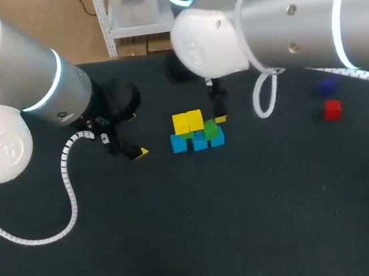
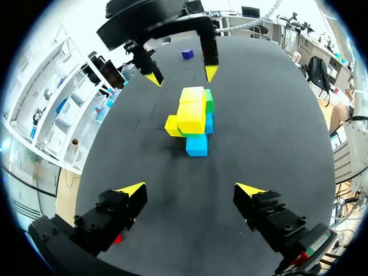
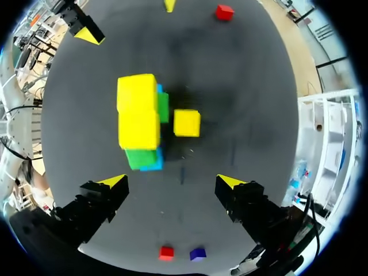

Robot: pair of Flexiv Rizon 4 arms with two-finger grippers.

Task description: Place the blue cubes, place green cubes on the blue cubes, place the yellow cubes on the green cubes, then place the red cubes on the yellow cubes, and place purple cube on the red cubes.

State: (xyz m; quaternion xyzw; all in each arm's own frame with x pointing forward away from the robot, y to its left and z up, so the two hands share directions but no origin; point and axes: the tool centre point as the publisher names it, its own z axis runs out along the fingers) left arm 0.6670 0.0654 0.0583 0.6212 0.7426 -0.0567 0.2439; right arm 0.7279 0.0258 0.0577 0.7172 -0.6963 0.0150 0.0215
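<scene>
Yellow cubes (image 1: pixel 188 121) are sitting on greens (image 1: pixel 211 129) over blues (image 1: pixel 199 141), layering in task order, while left gripper (image 2: pixel 191 190) and right gripper (image 3: pixel 171 181) are hovering nearby, wide open and empty.

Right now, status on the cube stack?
Left gripper and right gripper open, empty. Stack stands blue, green, two yellow on top; one yellow cube loose beside it. Red cube, purple cube unplaced. No obstruction.

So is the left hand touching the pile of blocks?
Apart. The left wrist view shows bare table between the left hand and the cube stack; its open fingers hold nothing.
</scene>
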